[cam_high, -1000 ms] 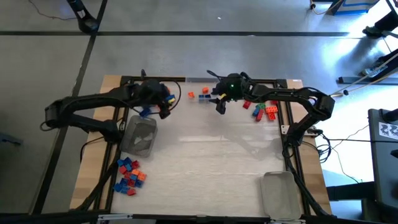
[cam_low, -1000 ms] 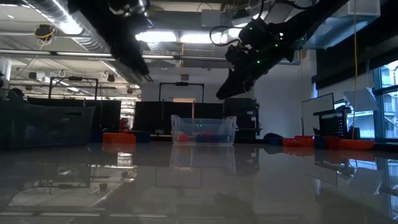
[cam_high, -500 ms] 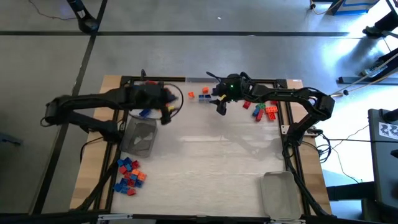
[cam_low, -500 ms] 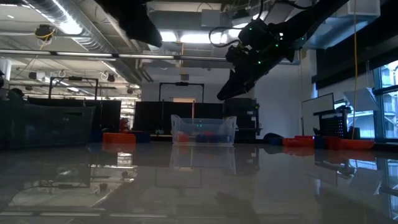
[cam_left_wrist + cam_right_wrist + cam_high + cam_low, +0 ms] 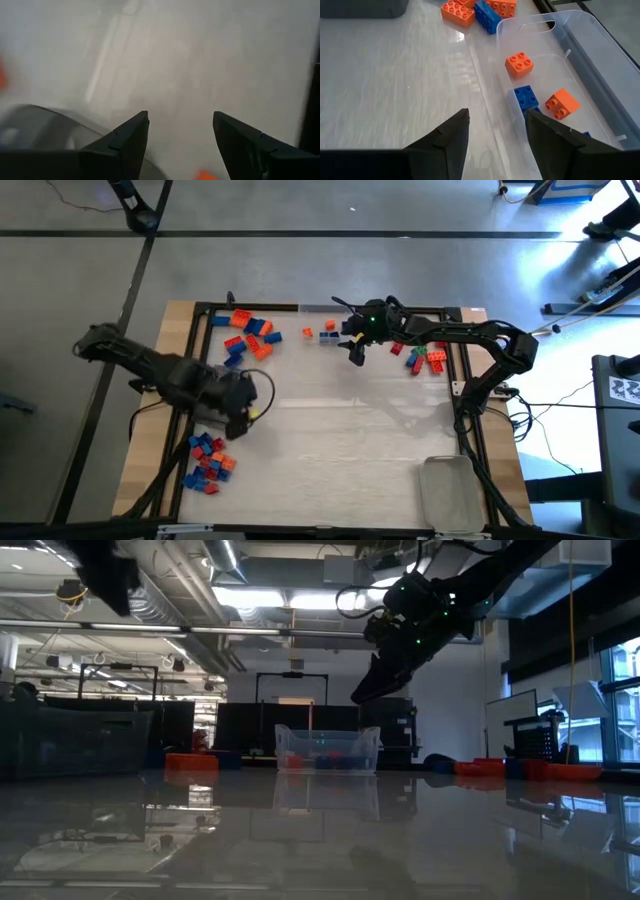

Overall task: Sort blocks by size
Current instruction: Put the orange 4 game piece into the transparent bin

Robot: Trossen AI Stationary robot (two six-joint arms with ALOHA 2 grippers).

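We are looking down on the table point(image 5: 340, 440). The left gripper point(image 5: 243, 416) is hovering near the left edge, its jaws released and empty. The blocks lie from it in two directions. One heap point(image 5: 208, 463) is sitting near the near-left corner, a second heap point(image 5: 246, 336) by the far-left corner. We are judging the near-left heap the closer. Its blocks are lying jumbled and touching, red, blue and orange. Their long axes cannot be made out from above.

The right gripper point(image 5: 354, 352) is hanging at the middle of the far edge, jaws likewise parted with nothing between them. It is poised just beside a clear tray point(image 5: 580, 30). This tray is holding two small orange blocks point(image 5: 519, 64), each apart from the others, and two small blue ones. A third heap point(image 5: 420, 358) is lying toward the far-right corner, nearer this arm than the other.
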